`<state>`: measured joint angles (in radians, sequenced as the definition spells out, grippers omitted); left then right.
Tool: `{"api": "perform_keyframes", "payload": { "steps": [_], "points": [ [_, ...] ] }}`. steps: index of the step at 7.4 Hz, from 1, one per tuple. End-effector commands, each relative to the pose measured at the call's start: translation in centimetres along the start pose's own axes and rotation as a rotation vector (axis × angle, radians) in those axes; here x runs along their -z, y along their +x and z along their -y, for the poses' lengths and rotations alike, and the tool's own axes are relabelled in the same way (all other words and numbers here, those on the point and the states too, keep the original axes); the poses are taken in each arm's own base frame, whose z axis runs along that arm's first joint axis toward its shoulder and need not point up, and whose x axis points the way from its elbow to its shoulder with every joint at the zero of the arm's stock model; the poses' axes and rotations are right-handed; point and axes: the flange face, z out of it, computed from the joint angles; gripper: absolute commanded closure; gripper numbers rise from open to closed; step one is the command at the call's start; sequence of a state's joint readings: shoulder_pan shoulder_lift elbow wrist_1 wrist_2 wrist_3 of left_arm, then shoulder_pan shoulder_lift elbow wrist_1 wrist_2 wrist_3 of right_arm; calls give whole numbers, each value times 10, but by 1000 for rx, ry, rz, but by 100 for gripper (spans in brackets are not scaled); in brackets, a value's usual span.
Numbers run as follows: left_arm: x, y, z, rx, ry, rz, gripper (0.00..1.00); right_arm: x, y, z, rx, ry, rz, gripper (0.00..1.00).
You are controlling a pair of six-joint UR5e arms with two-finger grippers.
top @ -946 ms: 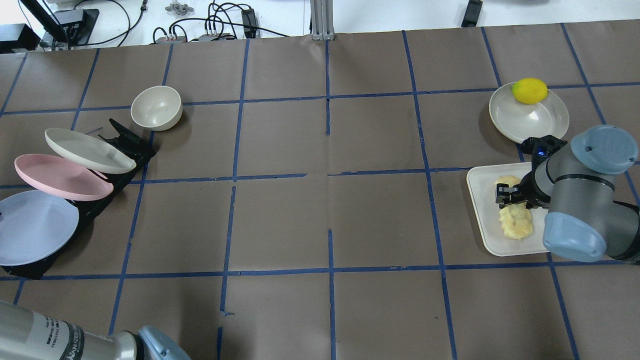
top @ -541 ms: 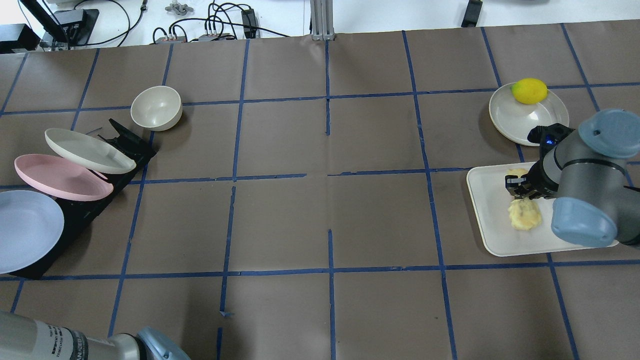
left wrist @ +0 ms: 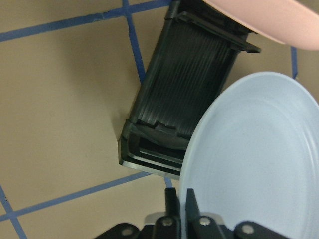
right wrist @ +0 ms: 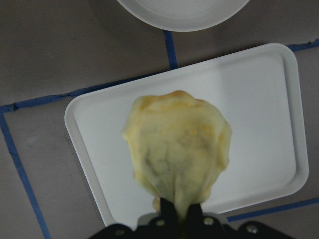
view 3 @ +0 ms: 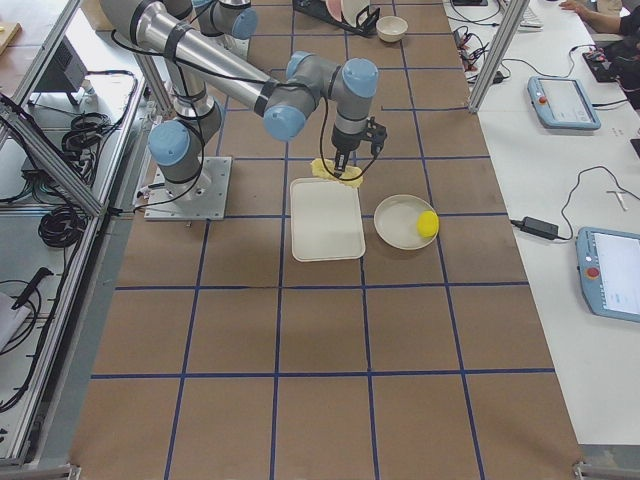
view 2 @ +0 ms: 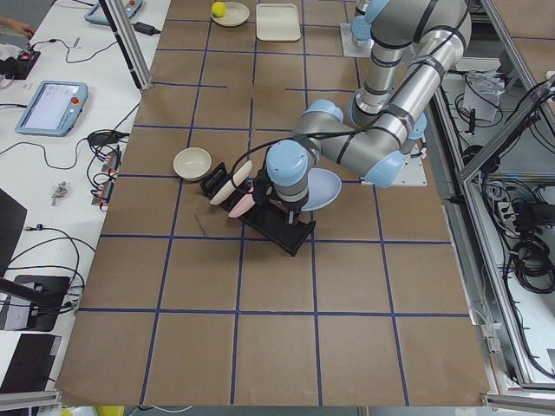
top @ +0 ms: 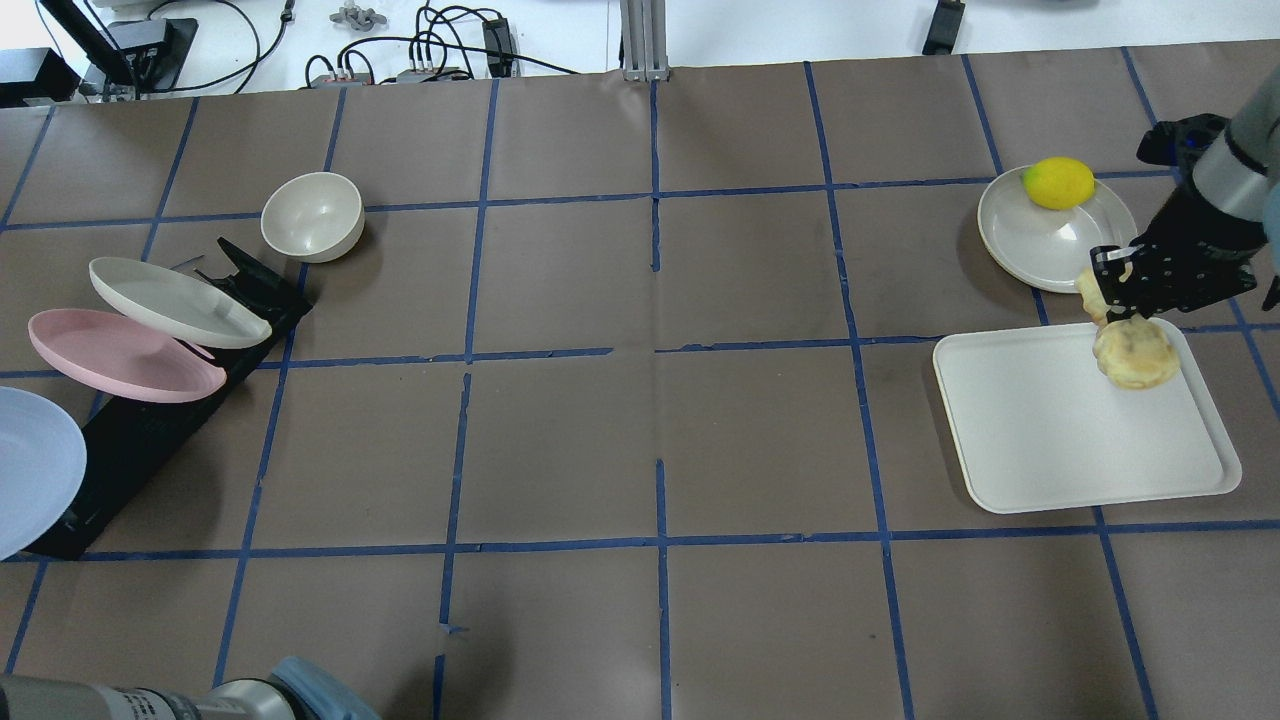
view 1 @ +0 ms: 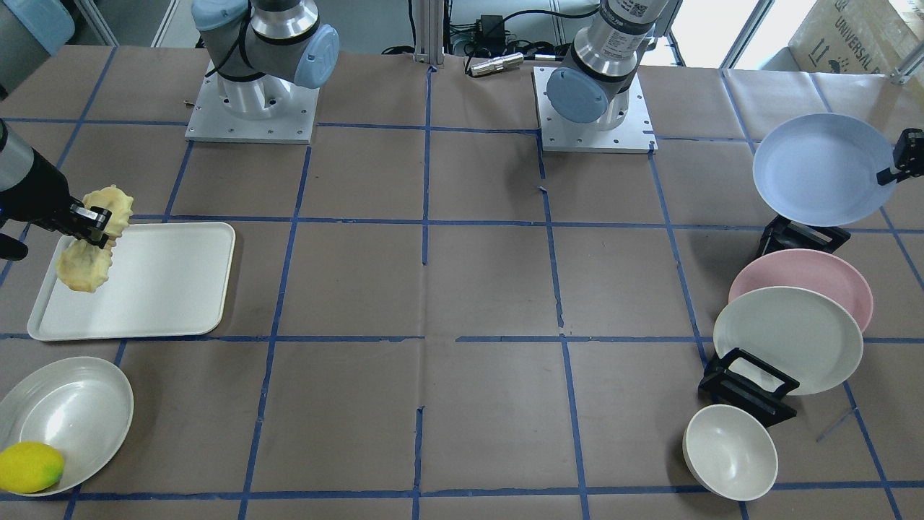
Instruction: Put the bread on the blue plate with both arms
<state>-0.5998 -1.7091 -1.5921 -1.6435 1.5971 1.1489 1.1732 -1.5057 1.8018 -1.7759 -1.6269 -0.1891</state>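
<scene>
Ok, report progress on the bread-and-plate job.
Done: the right jaws have the bread lifted off the tray; the left jaws grip the blue plate by its rim. In hand: both held aloft. Left: bring them together and set bread on plate.

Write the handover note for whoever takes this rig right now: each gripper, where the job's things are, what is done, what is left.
Left gripper: shut on the rim of the blue plate, held at the end of the black rack.
Right gripper: shut on the middle of the bread, which hangs over the rim of the white tray.
Done: both things are grasped, at opposite ends of the table.
Left: bring plate and bread together, lay the bread on the plate, release.
</scene>
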Motion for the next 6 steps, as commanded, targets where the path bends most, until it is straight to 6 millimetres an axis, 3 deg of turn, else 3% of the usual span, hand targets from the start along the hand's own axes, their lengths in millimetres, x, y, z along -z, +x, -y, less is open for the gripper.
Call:
{"api": "perform_keyframes", "payload": {
  "steps": [1, 2, 4, 6],
  "points": [
    [0, 100, 27, 52, -20, 32, 87, 26, -81, -9, -67, 10, -19, 95],
    [-2, 162, 66, 69, -26, 50, 87, 30, -124, -20, -15, 27, -32, 95],
    [-26, 271, 130, 109, -21, 11, 87, 53, -126, -17, -7, 59, -35, 94],
    [-72, 347, 187, 116, -17, -69, 87, 60, -128, -20, -14, 46, -37, 94]
  ]
}}
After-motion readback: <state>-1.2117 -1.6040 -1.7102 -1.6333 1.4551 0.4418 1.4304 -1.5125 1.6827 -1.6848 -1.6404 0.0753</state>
